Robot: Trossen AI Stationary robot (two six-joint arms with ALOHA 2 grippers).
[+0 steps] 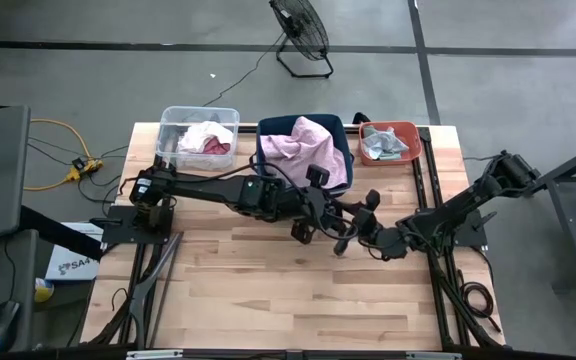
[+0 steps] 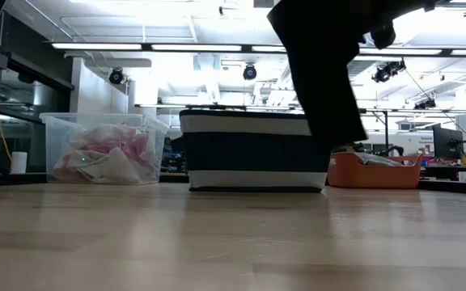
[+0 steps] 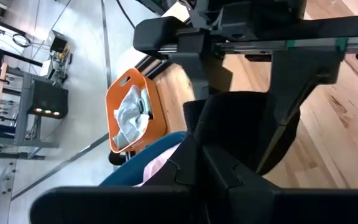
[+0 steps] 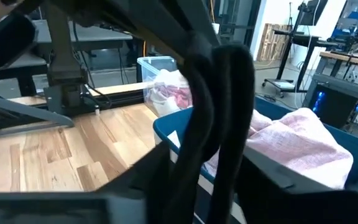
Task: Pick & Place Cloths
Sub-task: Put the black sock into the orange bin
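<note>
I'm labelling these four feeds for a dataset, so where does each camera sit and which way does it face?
High view: overhead, looking straight down; both arms meet before the navy bin.
Low view: table height, looking level at the bins; one dark arm hangs in front.
Left wrist view: on the left arm, facing the coral bin; own dark fingers fill the foreground.
Right wrist view: on the right arm, facing the light pink cloth.
Shared: the clear bin appears in high, low and right wrist views.

The surface (image 1: 268, 290) is light wood with pale plank stripes. The clear bin (image 1: 199, 138) holds white and hot pink cloths (image 1: 206, 142). The navy bin (image 1: 304, 150) holds a light pink cloth (image 1: 313, 148). The coral bin (image 1: 389, 143) holds grey cloths (image 1: 383, 145). Both arms are black.
</note>
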